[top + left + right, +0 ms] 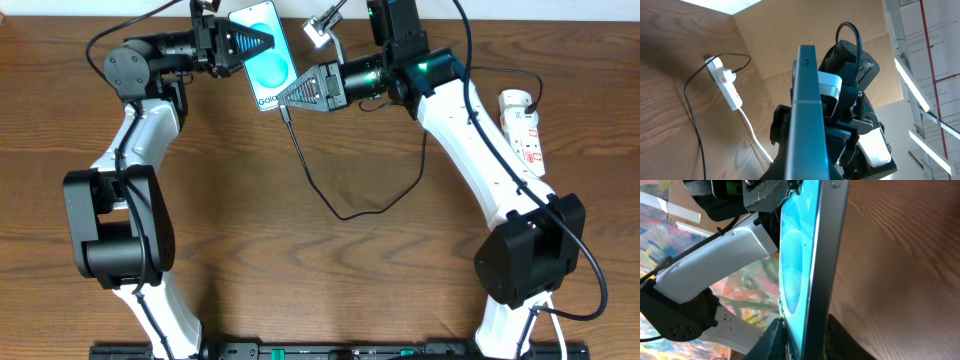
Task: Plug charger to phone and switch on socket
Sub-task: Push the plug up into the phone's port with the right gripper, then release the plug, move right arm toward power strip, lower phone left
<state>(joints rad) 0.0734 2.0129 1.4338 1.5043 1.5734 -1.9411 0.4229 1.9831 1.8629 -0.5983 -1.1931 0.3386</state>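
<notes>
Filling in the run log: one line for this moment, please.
left tool gripping phone | right tool at phone's lower end, grip unclear | charger plugged into socket

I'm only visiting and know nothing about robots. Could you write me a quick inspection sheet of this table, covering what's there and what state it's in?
Surface: brown wooden table.
Job's things: phone, screen lit, at the far edge between both claws; white strip lying flat at the right edge.
Clutter: nothing seen.
Claws: left claw shut on the phone's side; right claw at the phone's lower end, grip unclear.
Cables: thin black cable loops over the table from the right claw; whether it is plugged into the phone cannot be told. The strip's white cord trails away.
Surroundings: brown board at the table's right side.
</notes>
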